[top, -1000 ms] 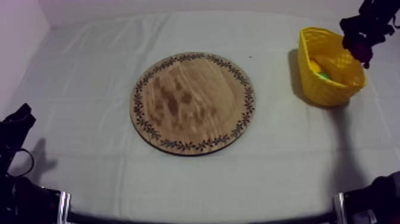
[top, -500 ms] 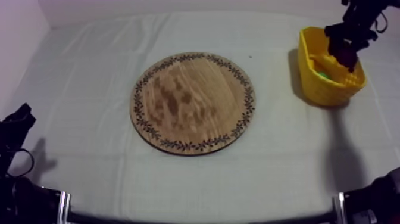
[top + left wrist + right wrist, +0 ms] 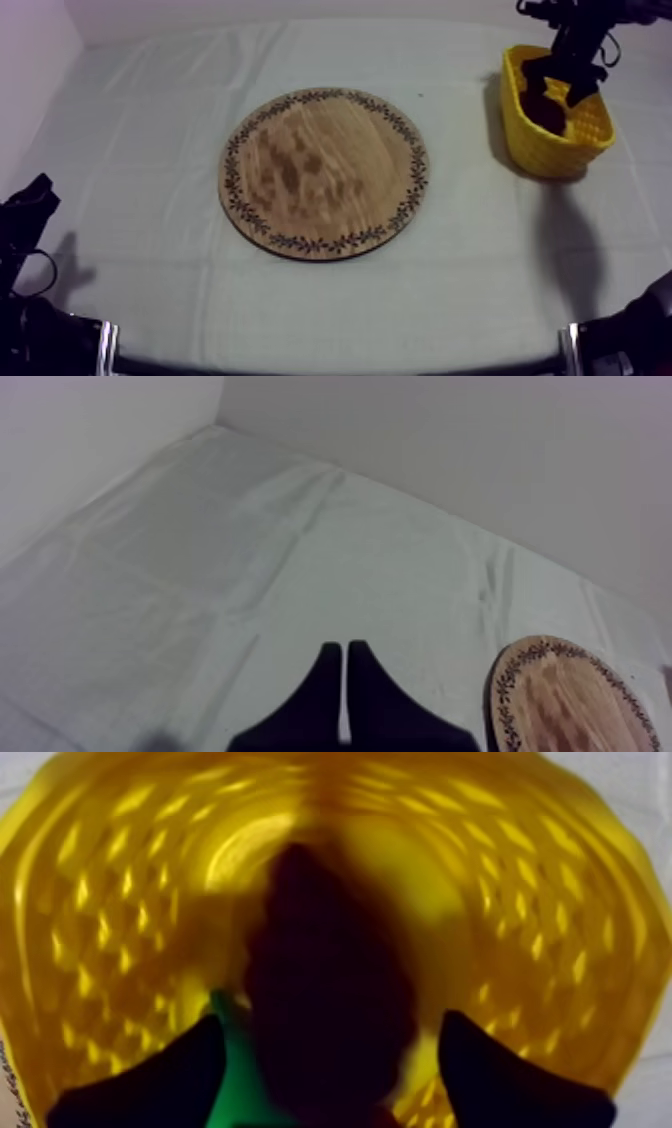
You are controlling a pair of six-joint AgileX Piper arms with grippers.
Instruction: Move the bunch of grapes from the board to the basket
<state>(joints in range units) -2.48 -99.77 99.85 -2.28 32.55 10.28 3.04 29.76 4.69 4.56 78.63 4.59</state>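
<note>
The dark bunch of grapes (image 3: pixel 330 972) lies inside the yellow basket (image 3: pixel 500 872), between the spread fingers of my right gripper (image 3: pixel 332 1024), which is open with a gap on each side of the bunch. From above, the right gripper (image 3: pixel 562 82) reaches down into the basket (image 3: pixel 540 150) at the table's right, with the grapes (image 3: pixel 545 110) dark below it. The round wooden board (image 3: pixel 325 172) in the middle is bare. My left gripper (image 3: pixel 345 661) is shut, its fingers together over the cloth; it rests low at the left (image 3: pixel 28 212).
Something green (image 3: pixel 235 1082) lies in the basket beside the grapes. The board's patterned rim (image 3: pixel 570 696) shows to the right of the left gripper. A wall runs along the table's far edge and left side.
The right gripper moved left and down from beside the basket into it, carrying the grapes, and its fingers now stand apart. The left arm has not moved.
</note>
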